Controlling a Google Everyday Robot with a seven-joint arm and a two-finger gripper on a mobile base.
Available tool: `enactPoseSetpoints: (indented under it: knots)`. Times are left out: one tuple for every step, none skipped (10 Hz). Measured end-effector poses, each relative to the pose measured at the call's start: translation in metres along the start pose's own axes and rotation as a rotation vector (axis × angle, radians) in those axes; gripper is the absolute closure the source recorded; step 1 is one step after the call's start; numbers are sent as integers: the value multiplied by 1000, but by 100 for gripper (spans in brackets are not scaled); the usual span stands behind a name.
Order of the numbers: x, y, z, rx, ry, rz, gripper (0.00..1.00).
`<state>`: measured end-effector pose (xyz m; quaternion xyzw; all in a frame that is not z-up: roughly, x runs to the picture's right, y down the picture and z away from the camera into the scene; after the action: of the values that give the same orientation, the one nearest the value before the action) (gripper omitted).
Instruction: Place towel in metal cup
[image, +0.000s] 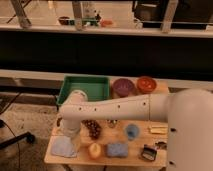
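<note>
The towel (61, 147), a pale blue-grey cloth, lies flat at the front left corner of the wooden table (135, 159). My white arm reaches in from the right and bends down at the table's left end. My gripper (70, 139) hangs open just over the towel's right back edge, with nothing in it. The metal cup (112, 123), small and silvery, stands upright near the table's middle, to the right of the gripper and beyond a bunch of dark grapes (91, 128). The arm hides part of the table's back left.
A green tray (85, 89) sits at the back left, with a purple bowl (123, 86) and an orange bowl (146, 83) to its right. Along the front are a round orange fruit (94, 149), a blue sponge (117, 149) with a blue cup (132, 131) behind it, and a black tool (148, 152).
</note>
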<state>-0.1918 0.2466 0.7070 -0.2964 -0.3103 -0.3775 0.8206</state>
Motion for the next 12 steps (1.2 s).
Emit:
enactPoseSetpoints:
  knots:
    - [-4,-3,7,2,-14,-12,20]
    - [-6,-4,11,6,-23,-19,20]
    - [-8,-6,14,14,-34,-25,20]
    - [-8,-7,17,27,-48,-30,20]
    - [-6,-8,20,42,-59,-31,20]
    - [-4,-9,24,52,-70,-33,20]
    - [-2,-11,27,57,-78,-35,20]
    - [1,-12,32,60,-85,-35,20]
    - [6,-11,36,59,-86,-33,20]
    - [9,-11,39,56,-85,-33,20]
    - [13,-11,45,46,-84,-35,20]
    - [15,-10,50,34,-83,-36,20]
